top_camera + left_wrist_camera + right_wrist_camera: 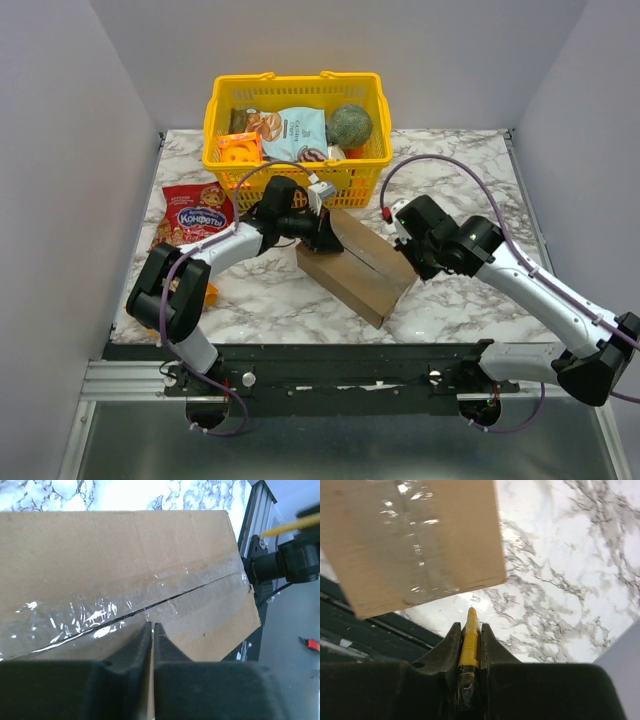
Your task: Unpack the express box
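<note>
The express box (pixel 355 265) is a brown carton lying at an angle in the middle of the table. Its clear-taped seam (pixel 165 600) shows a dark slit along it. My left gripper (pixel 325 238) is shut, with its tips (pixel 151 625) resting on the box top just short of the slit. My right gripper (pixel 400 238) is at the box's right end, shut on a yellow pen-like cutter (pixel 470 635). The cutter's tip points at the marble just past the box's corner (pixel 415 540). The cutter also shows in the left wrist view (pixel 292 526).
A yellow shopping basket (pixel 297 83) with several groceries stands behind the box. A red candy bag (pixel 190 212) lies at the left. The table's dark front rail (pixel 330 355) runs just below the box. Grey walls close both sides.
</note>
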Controlling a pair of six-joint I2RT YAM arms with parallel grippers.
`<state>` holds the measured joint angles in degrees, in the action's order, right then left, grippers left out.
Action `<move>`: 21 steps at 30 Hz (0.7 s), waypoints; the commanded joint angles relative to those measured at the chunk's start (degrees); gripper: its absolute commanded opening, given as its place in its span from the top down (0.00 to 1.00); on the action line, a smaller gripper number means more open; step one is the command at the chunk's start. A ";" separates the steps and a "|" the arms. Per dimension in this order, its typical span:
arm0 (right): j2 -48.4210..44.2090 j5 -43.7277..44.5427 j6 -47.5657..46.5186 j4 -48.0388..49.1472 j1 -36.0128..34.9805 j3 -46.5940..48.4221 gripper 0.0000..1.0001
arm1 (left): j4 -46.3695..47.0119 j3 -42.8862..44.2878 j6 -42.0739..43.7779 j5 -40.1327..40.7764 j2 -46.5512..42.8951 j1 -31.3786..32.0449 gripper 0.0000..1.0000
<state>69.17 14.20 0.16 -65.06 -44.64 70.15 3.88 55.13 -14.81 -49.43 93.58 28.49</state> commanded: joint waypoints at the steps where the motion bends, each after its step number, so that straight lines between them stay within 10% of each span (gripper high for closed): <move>1: 0.00 3.91 -2.71 1.16 7.89 -1.24 1.00 | -7.97 6.73 5.73 -1.11 -6.12 -0.72 0.75; 12: 4.22 1.54 -3.94 12.94 13.79 -7.57 1.00 | -24.08 8.24 17.00 41.14 -10.54 -4.40 0.56; 21: 7.74 -2.50 -3.86 13.11 13.88 -4.76 1.00 | -22.78 1.03 17.27 36.34 -9.82 -5.46 0.55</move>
<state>75.88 14.46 -3.11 -53.71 -30.89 63.29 -18.31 58.57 0.67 -13.02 84.55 22.70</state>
